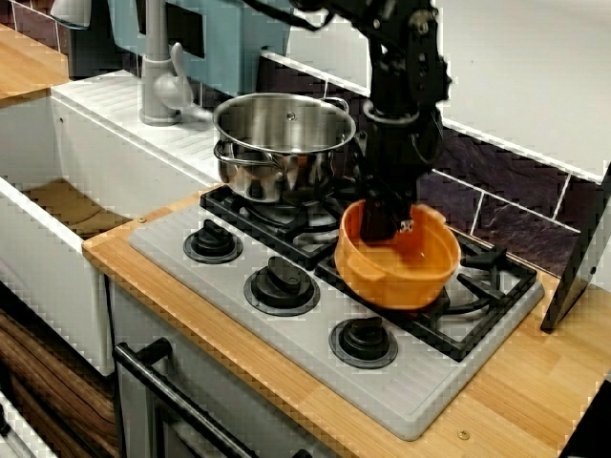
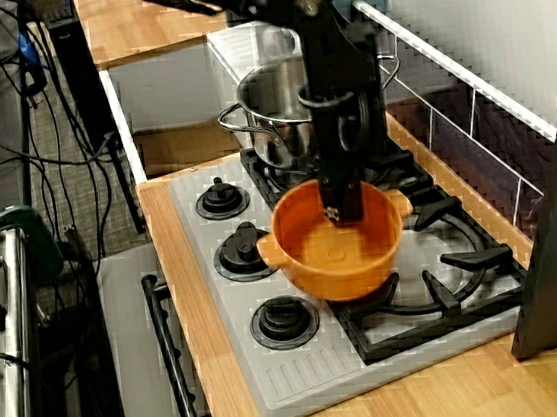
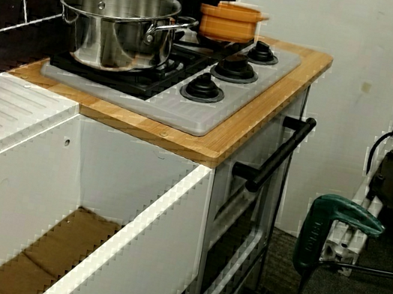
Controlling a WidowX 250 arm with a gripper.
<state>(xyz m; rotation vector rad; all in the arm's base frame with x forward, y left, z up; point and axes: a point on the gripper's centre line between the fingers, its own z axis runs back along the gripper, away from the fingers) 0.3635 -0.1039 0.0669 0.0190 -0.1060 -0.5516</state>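
An orange two-handled pot (image 1: 401, 272) sits low over the front right burner of the black grate (image 1: 492, 286), tilted slightly toward the front. My gripper (image 1: 382, 224) comes straight down from the black arm and is nearly shut inside the pot, by its far wall. From the stove's right end, the gripper (image 2: 344, 206) is down by the same wall and the orange pot (image 2: 334, 257) looks empty. The sink-side view shows the orange pot (image 3: 230, 23) on the grate, the fingers hidden. A steel pot (image 1: 282, 143) stands on the back left burner, close beside the arm.
Three black knobs (image 1: 282, 284) line the grey stove front. A grey faucet (image 1: 158, 76) and a white sink (image 1: 57, 205) lie to the left. A dark panel (image 1: 582, 258) leans at the counter's right end. An oven handle (image 3: 279, 154) juts out below.
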